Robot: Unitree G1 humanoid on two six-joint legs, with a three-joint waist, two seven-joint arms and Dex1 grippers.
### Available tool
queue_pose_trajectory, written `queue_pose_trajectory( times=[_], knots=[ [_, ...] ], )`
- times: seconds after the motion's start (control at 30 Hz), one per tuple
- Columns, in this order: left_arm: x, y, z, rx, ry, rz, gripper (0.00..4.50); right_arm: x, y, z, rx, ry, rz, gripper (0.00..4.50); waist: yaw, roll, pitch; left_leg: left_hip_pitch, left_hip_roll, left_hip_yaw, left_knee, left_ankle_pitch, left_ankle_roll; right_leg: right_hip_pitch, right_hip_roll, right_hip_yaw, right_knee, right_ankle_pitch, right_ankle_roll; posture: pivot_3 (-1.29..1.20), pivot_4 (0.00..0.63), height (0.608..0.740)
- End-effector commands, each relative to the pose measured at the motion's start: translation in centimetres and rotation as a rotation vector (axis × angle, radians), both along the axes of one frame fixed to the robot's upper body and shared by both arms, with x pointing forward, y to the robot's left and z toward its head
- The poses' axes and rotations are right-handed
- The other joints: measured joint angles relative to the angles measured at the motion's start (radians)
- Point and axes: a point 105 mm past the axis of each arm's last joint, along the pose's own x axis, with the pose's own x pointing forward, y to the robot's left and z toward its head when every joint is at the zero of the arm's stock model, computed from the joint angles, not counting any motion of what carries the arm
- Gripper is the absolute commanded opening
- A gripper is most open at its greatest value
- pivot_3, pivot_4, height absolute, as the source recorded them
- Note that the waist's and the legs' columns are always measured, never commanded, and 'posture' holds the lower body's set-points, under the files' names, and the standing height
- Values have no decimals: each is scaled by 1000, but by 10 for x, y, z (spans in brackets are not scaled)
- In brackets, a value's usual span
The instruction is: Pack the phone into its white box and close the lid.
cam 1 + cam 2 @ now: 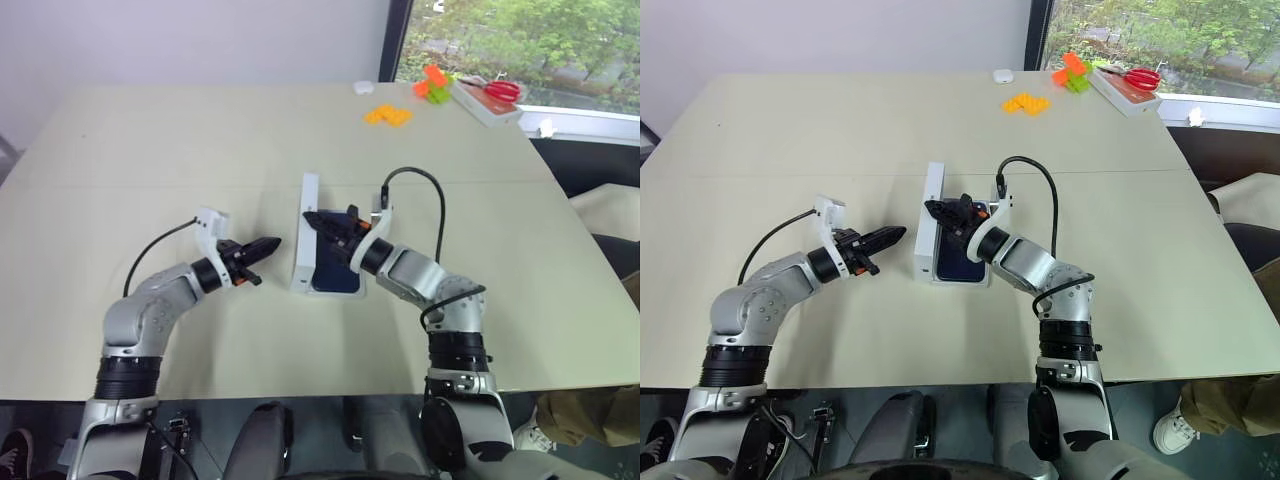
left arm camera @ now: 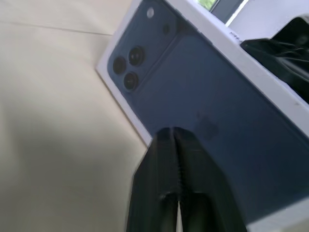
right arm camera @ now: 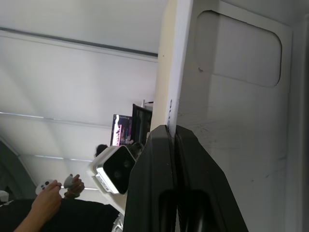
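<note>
While the left end effector (image 1: 268,243) hovers just above the beige surface (image 1: 150,150) with its two black fingers pressed together and nothing between them, its tip points toward the lid (image 1: 303,232), close to it but apart. That lid stands on its long edge near the middle of the surface, its printed phone picture facing the left arm, as the left wrist view shows. Just right of it lies the phone (image 1: 333,276), dark blue, inside the white box (image 1: 330,291), whose rim shows at the near end. Over the phone reaches the right end effector (image 1: 312,219), fingers also narrowed right down; in the right wrist view their tips sit at the lid's upper edge, though I cannot tell whether they pinch it or just rest against it. Farther right, at the far corner by the window, lie orange pieces (image 1: 388,115) and red scissors (image 1: 502,91).
</note>
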Motion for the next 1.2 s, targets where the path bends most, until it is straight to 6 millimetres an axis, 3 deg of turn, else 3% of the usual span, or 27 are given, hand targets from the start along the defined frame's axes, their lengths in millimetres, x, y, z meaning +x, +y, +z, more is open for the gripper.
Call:
queue_pose_trajectory(
  times=[0.03,0.2,0.23,0.3,0.53,0.87,1.2],
  knots=[
    [0,-6,11,-4,-55,-17,47,-1,-4,5,-7,-32,-13,0,0,0,0,0,0,0,0,0,0,0,0,0,0,0,0,0,150,740],
    [-1,-12,10,5,-59,-28,47,-1,-6,4,-17,-34,-17,0,1,0,0,0,0,0,0,0,0,0,0,0,0,0,0,0,150,740],
    [-2,-13,10,5,-60,-31,11,-2,-6,4,-15,-37,-14,290,1,0,0,0,0,0,0,0,0,0,0,0,0,0,0,0,150,740],
    [-2,-14,10,2,-58,-36,0,-2,-7,6,-7,-41,-11,952,1,0,0,0,0,0,0,0,0,0,0,0,0,0,0,0,150,740],
    [-3,-16,9,6,-57,-42,0,-3,-10,9,-20,-62,-11,4437,-1,0,0,0,0,0,0,0,0,0,1,0,0,0,0,0,150,740],
    [-4,-18,13,4,-75,-49,0,-9,-56,22,-116,-165,-71,4437,2,0,0,0,0,0,0,0,0,0,1,0,-1,0,0,0,150,740],
    [-11,-41,15,-14,-73,-131,0,-8,-129,28,-483,-391,-90,4437,2,0,0,1,0,1,0,0,0,3,1,0,-3,0,1,0,150,740]
  ],
)
